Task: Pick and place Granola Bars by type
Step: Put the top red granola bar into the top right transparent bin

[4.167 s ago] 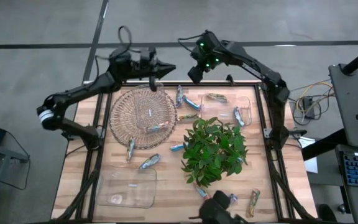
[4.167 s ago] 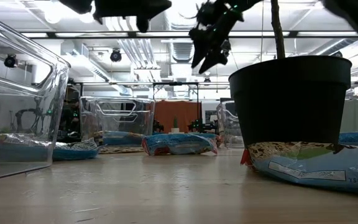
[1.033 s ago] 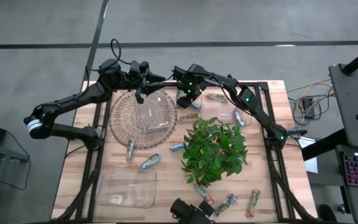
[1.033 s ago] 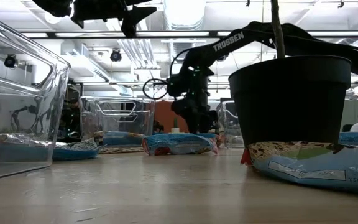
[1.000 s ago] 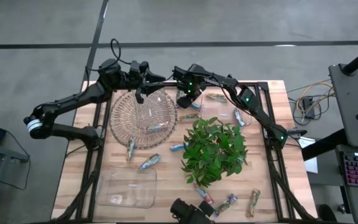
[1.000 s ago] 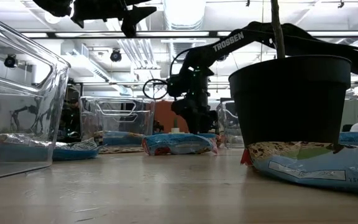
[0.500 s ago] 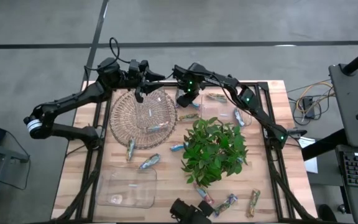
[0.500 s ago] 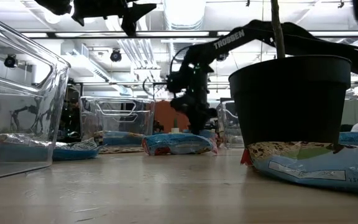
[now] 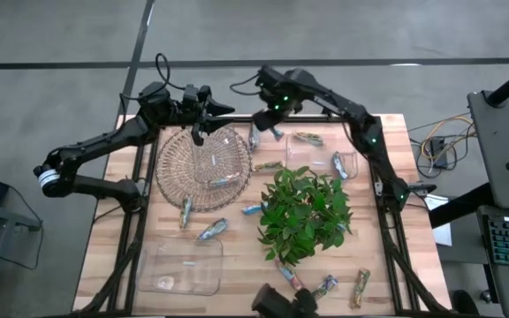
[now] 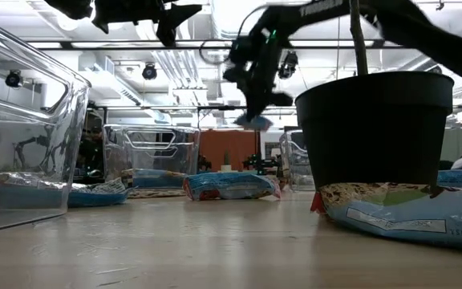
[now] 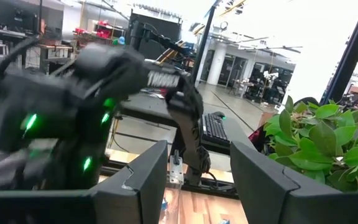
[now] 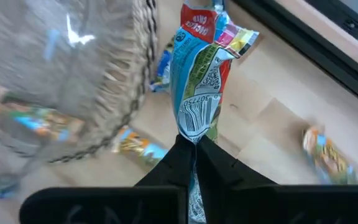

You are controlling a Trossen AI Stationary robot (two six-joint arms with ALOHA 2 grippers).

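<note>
One multicoloured granola bar hangs pinched by its end in the clenched right gripper, upper centre of the high view, probably bound for the clear bin at upper right. Left gripper hovers half-spread, apparently empty.

From overhead we look straight down on the whole table. Our low camera sits on the tabletop, close to the plant pot, facing the room. One wrist camera looks level across the table's far end, the other down at it; all but this last share the plant.
</note>
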